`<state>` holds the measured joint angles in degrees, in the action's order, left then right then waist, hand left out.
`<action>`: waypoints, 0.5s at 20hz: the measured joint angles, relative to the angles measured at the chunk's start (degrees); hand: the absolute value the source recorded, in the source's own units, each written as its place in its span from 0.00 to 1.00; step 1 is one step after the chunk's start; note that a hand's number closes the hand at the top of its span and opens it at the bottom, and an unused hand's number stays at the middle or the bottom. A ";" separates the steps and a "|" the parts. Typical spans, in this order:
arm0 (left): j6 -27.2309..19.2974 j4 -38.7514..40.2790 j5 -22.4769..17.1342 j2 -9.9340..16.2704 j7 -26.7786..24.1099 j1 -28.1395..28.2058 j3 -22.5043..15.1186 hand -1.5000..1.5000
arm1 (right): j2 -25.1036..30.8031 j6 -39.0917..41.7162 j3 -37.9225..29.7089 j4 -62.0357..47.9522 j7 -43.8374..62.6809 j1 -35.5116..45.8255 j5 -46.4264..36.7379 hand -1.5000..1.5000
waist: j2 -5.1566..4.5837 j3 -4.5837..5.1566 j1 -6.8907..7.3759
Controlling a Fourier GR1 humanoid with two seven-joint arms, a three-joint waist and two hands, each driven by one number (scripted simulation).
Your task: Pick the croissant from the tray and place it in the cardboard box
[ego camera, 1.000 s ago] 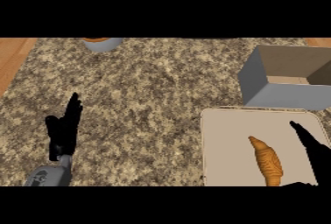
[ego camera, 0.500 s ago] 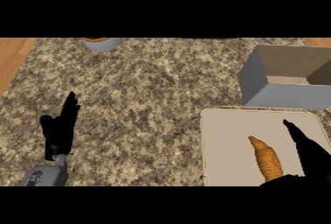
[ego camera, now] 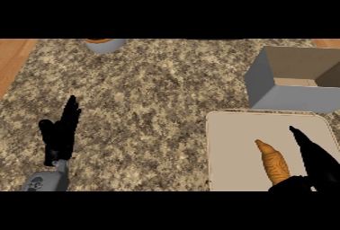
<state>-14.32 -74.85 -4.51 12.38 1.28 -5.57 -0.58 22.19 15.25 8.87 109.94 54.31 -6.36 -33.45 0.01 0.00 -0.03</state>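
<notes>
An orange-brown croissant (ego camera: 273, 162) lies lengthwise on the pale tray (ego camera: 232, 134) at the lower right. My right hand (ego camera: 316, 161) is over the tray just right of the croissant, fingers straight and pointing away, thumb (ego camera: 287, 183) down by the croissant's near end. It is open and I cannot tell if it touches the croissant. The cardboard box (ego camera: 292, 80) stands open beyond the tray at the upper right. My left hand (ego camera: 60, 134) rests open at the lower left, fingers up.
A grey bowl with orange contents (ego camera: 104, 43) sits at the far edge of the speckled stone counter (ego camera: 153, 99). Wooden floor shows past the counter's left side.
My right hand has slid left over the tray toward the croissant, and its thumb now shows by the croissant's near end. The left hand has barely moved.
</notes>
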 measured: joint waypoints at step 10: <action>1.28 0.16 1.93 -1.81 0.23 -0.23 1.40 0.50 | -4.40 1.93 -1.36 -4.90 -2.48 1.10 -4.10 0.00 | 0.01 0.01 -0.02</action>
<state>-13.04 -74.69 -2.57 10.58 1.51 -5.80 0.82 17.79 17.17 7.50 105.04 51.83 -5.26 -37.55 0.02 0.00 -0.06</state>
